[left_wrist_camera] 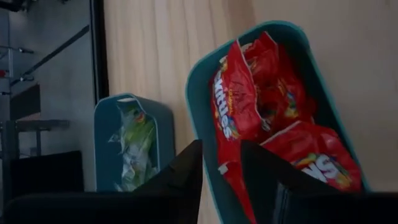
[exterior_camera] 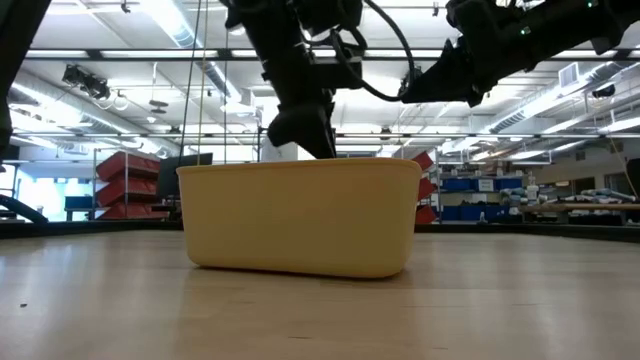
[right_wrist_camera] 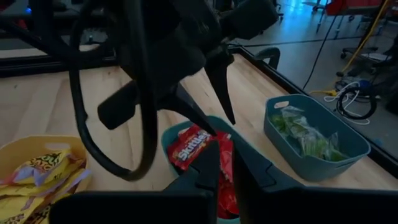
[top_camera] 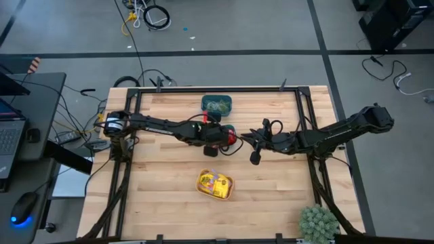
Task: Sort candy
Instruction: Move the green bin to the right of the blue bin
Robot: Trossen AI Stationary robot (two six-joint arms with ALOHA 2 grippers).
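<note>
A teal bin holds red candy packets; one red packet stands against its rim. My left gripper hangs open right over that bin, pointing slantwise down, and the packet's lower end shows between its fingers. From the right wrist view, the left gripper has its tips just above the red packet. My right gripper hovers shut beside the bin, toward the table's right, holding nothing. A second teal bin holds green candy. The yellow bin holds yellow candy. My left gripper stands open over the upright red packet at the bin's rim, coming from above at a slant. Whether either finger touches the packet I cannot tell.
The yellow bin stands nearer the table's front edge, the green-candy bin near the far edge. A potted plant sits at the front right corner. Black frame rails run along the table's sides.
</note>
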